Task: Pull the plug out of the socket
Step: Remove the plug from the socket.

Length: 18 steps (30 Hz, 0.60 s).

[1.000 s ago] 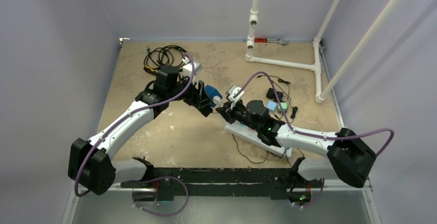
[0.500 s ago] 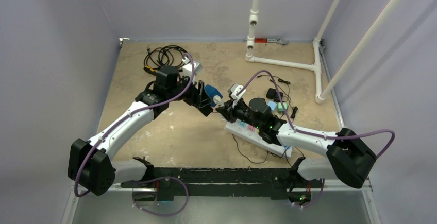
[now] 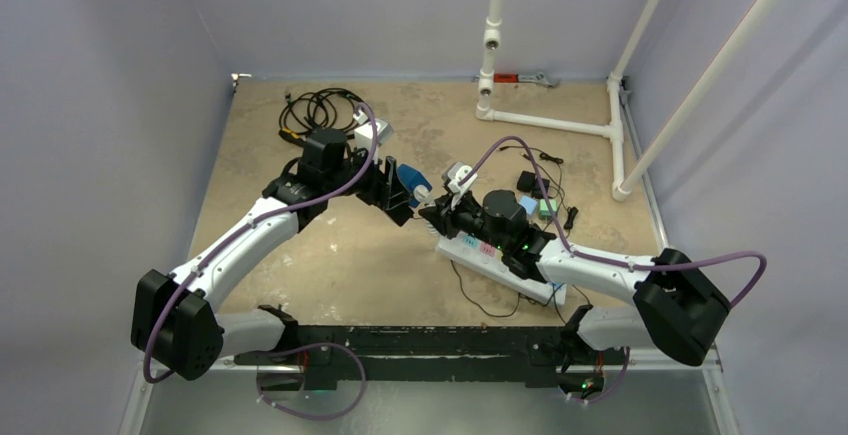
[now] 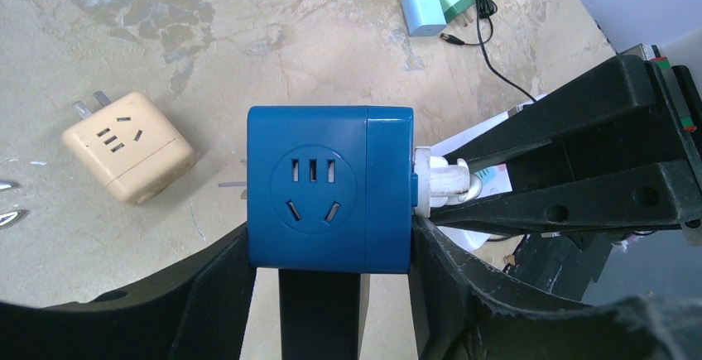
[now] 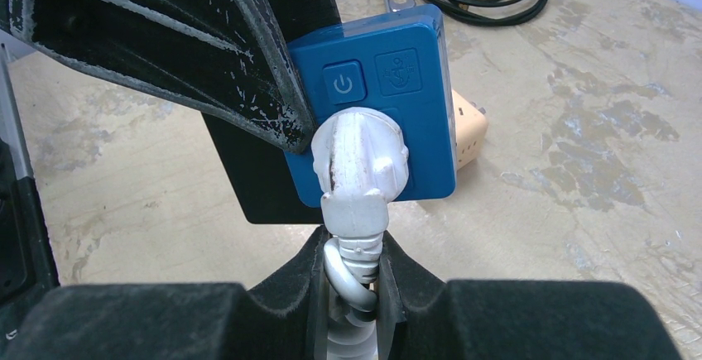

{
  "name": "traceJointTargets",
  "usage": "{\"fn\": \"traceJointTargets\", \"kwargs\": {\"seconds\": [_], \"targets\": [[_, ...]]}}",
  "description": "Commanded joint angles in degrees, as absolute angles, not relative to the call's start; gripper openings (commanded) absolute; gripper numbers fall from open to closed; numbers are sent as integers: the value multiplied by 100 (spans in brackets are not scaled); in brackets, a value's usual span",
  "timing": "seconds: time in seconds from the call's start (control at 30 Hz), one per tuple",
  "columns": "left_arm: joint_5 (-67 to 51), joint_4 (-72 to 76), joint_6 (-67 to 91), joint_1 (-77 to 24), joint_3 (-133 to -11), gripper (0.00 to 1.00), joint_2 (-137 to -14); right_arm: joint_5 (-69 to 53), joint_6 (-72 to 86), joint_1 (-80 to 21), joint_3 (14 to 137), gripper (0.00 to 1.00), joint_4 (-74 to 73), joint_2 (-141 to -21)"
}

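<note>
While the left gripper (image 4: pixel 331 244) is clamped on the blue socket cube (image 4: pixel 329 188), the right gripper (image 5: pixel 354 267) pinches the white plug (image 5: pixel 360 157) at its neck, with the plug seated in the cube.

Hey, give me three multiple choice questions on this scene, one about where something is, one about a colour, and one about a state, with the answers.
1. Where is the beige adapter?
A. on the table, apart from the socket cube
B. stacked on that cube
C. inside a box

2. What colour is the socket cube in the left gripper?
A. red
B. blue
C. yellow

3. How is the white plug?
A. lying loose on the table
B. seated in the socket cube, with the right gripper shut on its neck
C. dangling free from its cord

Answers:
1 A: the left wrist view shows it on bare table beside the cube.
2 B: both wrist views show a blue body.
3 B: the right wrist view shows the plug against the cube's face, gripped at its neck.
</note>
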<state>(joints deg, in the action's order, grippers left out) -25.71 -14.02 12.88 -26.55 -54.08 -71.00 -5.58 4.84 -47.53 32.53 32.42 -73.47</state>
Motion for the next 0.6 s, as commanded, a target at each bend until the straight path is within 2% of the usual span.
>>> {"fn": "traceJointTargets", "kwargs": {"seconds": [0.0,0.57], "targets": [[-1438,-1389,889,-2417,-5359,0,-6955,-273,457,-4623,3367,0,3688,-7022],[-1431,-1376,896,-2417,-5344,0,-6926,-269,431,-4623,3378,0,3677,-7032]]}}
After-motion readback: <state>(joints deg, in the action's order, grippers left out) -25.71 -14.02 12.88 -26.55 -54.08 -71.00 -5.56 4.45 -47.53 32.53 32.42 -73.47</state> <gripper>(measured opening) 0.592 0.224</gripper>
